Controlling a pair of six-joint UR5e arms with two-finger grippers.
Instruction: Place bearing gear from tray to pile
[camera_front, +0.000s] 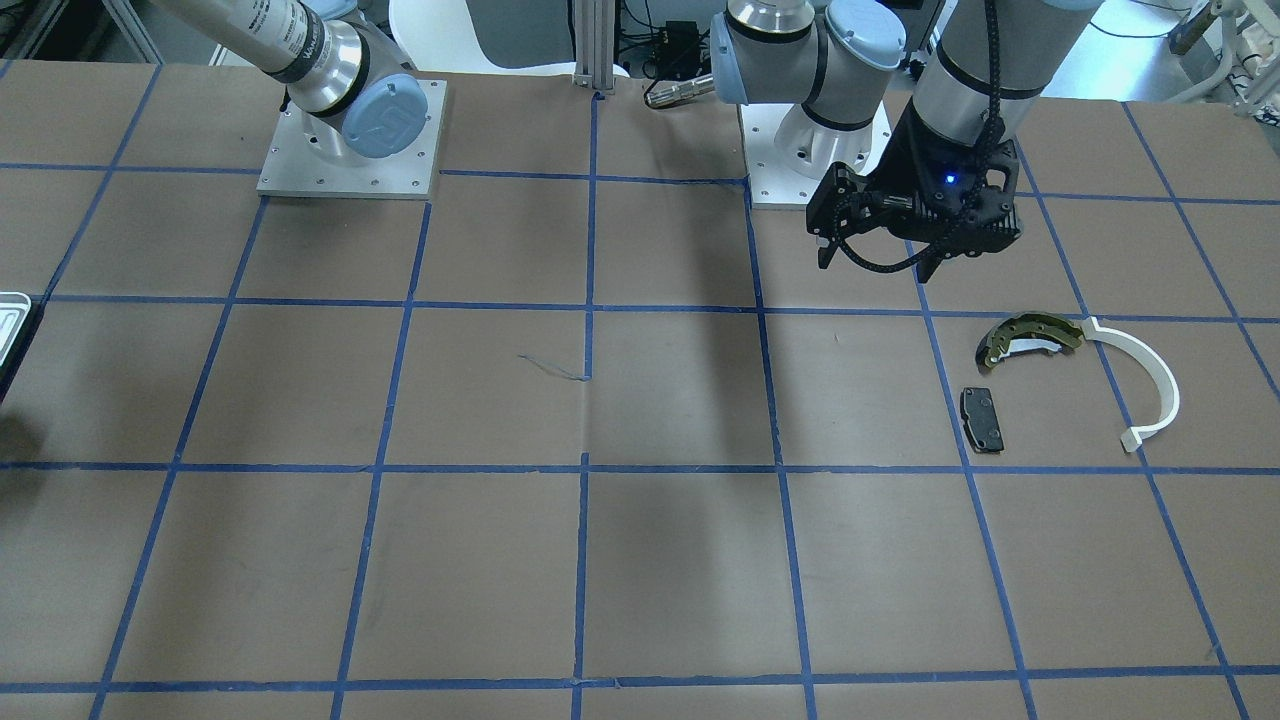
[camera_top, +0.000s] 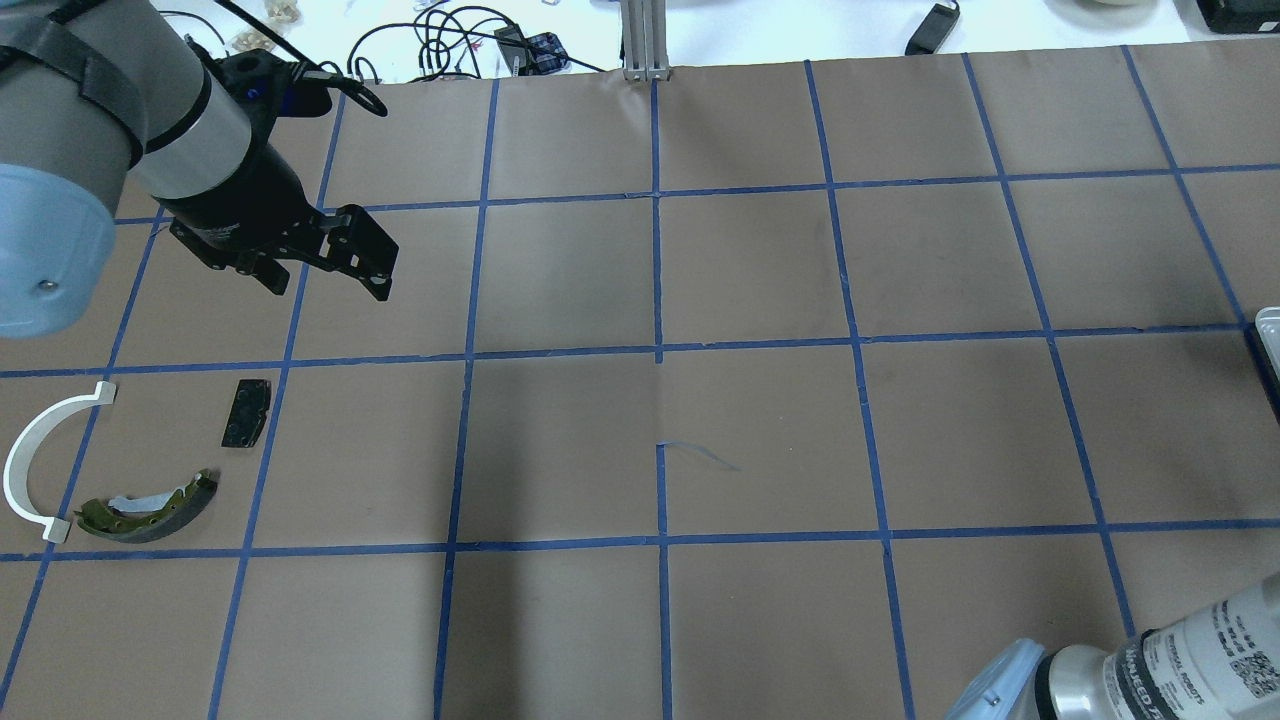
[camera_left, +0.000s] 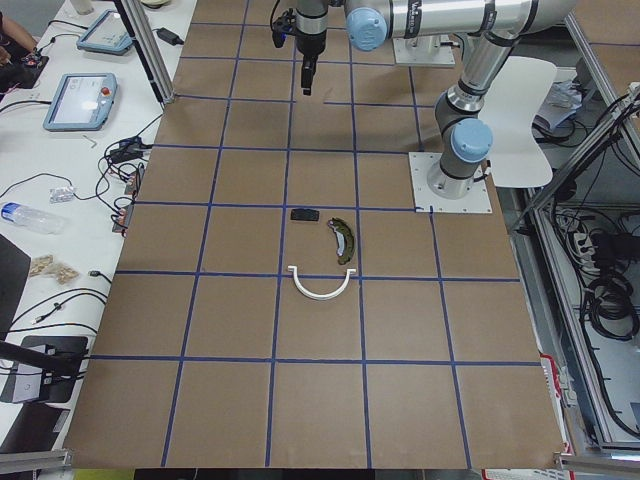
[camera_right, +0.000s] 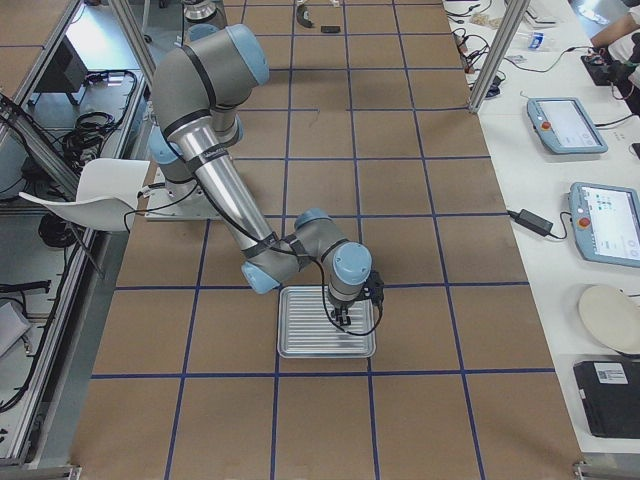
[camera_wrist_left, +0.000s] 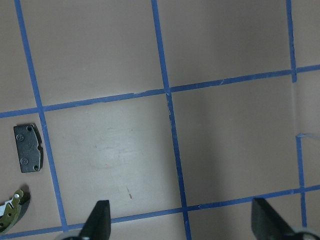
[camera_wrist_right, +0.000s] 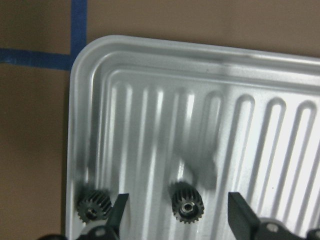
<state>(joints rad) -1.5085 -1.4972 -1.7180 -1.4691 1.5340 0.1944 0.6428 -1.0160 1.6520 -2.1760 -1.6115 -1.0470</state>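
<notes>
The silvery ribbed tray (camera_wrist_right: 80, 100) lies under my right gripper (camera_wrist_right: 179, 215), which is open and low over it. A small dark bearing gear (camera_wrist_right: 187, 202) sits upright between its fingers, untouched. A second gear (camera_wrist_right: 94, 205) lies just outside the left finger, near the tray's rim. The tray also shows in the exterior right view (camera_right: 300, 340). The pile lies at the other end: an olive-gold brake shoe (camera_top: 150, 508), a white arc (camera_top: 25, 465) and a black pad (camera_top: 246, 412). My left gripper (camera_top: 325, 285) is open and empty, above the table just beyond the pile.
The brown table is marked in squares by blue tape (camera_top: 658, 345). Only a corner of the tray shows in the overhead view (camera_top: 1268, 335) and in the front view (camera_front: 12, 320). Cables and tablets lie past the far edge (camera_top: 480, 40).
</notes>
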